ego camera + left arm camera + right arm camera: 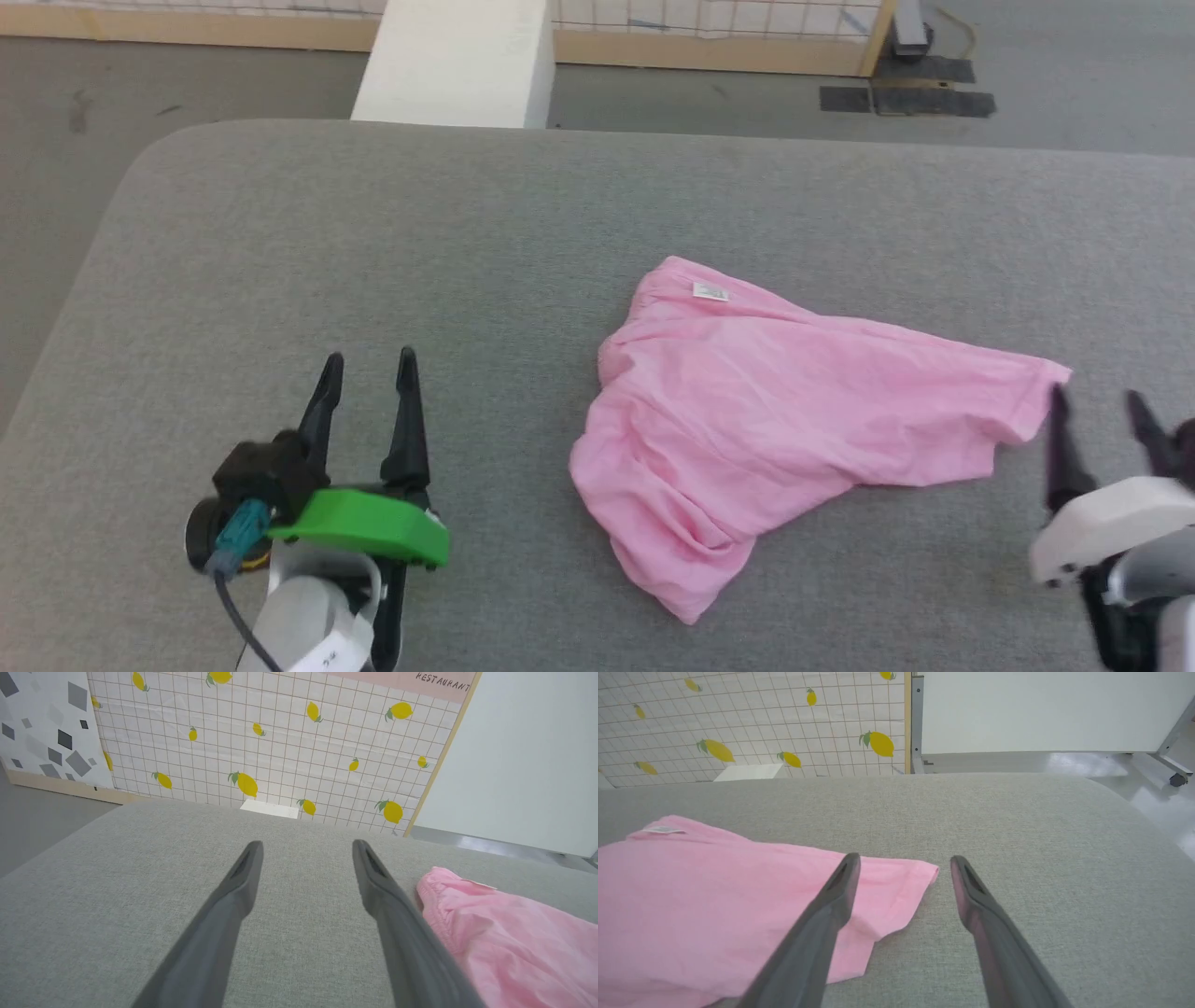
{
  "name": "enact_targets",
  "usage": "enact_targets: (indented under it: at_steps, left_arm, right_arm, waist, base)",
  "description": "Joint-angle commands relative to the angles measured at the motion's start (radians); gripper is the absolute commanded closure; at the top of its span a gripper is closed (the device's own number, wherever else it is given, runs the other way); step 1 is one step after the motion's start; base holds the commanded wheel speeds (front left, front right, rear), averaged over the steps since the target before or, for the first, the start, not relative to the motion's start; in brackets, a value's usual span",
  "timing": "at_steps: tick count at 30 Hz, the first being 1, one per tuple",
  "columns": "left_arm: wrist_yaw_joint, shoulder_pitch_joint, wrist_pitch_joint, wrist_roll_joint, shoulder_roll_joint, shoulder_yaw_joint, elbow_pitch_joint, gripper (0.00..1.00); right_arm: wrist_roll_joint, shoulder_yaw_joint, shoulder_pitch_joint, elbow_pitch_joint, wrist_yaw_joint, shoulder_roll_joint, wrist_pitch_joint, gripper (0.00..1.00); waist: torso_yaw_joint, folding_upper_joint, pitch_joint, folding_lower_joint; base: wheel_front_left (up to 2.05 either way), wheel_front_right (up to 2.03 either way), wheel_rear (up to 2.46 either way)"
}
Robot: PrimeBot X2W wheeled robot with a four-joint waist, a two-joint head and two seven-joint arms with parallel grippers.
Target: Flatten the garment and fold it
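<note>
**Both grippers open and empty; the shorts lie half-spread and unfolded.**

Near the front left corner of the grey worktop (373,233), the left gripper (370,357) hovers with its jaws wide apart, holding nothing and well apart from the cloth. The garment (766,411) lies right of the middle. Its gathered waistband and white label (710,292) point toward the far edge, and one leg stretches out toward the right edge. By the front right corner, the right gripper (1095,394) also stands open and empty, its inner finger just beside the leg's tip. The stretched leg looks fairly smooth, but the part nearest the front edge is bunched and doubled over. Flattening seems only partly done, and no fold has been made yet.
</note>
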Motion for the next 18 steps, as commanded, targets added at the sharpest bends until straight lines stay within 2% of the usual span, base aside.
enact_targets:
  at_steps: [1,7,18]
  left_arm:
    - [-0.006,-0.043,0.005,0.016,-0.001,-0.008,0.003,0.00]
    - [-0.015,-0.202,0.129,0.031,0.000,-0.063,0.063,0.00]
    - [-0.040,-0.523,0.485,0.032,0.008,-0.150,0.352,0.00]
  right_arm:
    - [0.013,0.046,0.023,-0.020,-0.001,0.000,-0.032,0.00]
    - [0.038,0.196,0.036,-0.071,-0.001,0.000,-0.105,0.00]
    - [0.064,0.297,-0.003,-0.075,-0.001,0.000,-0.122,0.00]
  waist:
    - [-0.030,0.0000,0.012,0.0000]
    - [-0.102,0.0000,0.062,0.0000]
    - [-0.238,0.0000,0.161,0.0000]
  base:
    - [0.00,0.00,0.00]
    - [0.00,0.00,0.00]
    - [0.00,0.00,0.00]
